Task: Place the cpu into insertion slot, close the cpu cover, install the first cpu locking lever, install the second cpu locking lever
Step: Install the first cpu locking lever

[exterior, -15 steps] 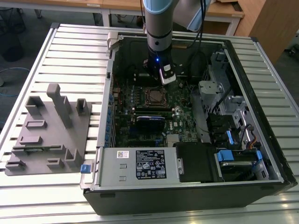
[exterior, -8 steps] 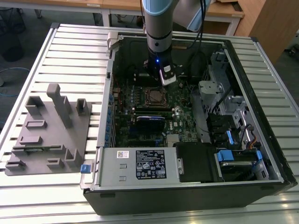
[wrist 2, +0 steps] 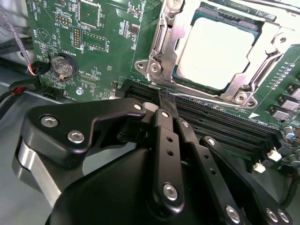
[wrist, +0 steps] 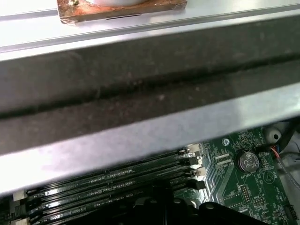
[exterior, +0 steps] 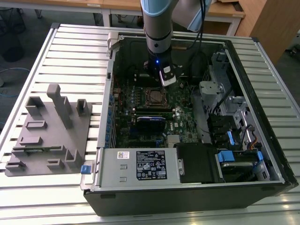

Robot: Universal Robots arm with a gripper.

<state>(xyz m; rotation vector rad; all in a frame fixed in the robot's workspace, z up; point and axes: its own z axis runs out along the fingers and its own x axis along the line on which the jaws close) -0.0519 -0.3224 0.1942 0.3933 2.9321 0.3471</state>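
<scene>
In the second wrist view, the gripper (wrist 2: 163,101) covers part of the long black slots (wrist 2: 220,129), and its body runs off the picture's edge. The chip's silver frame (wrist 2: 164,56) is cut off too. In the exterior view, the arm (exterior: 158,28) is cut off.

The grey power supply box (exterior: 112,171) carries a large black-and-white label (exterior: 151,165) with dense lines and small signs, too small to read. Just beside it sits a small white sticker (exterior: 123,155), also unreadable. In the second wrist view, the green motherboard (wrist 2: 101,51) bears white printed marks, among them a triangle sign (wrist 2: 43,35) near the coin battery (wrist 2: 62,66); the letters cannot be made out. The pale face of the cpu (wrist 2: 218,51) shows no legible print.
</scene>
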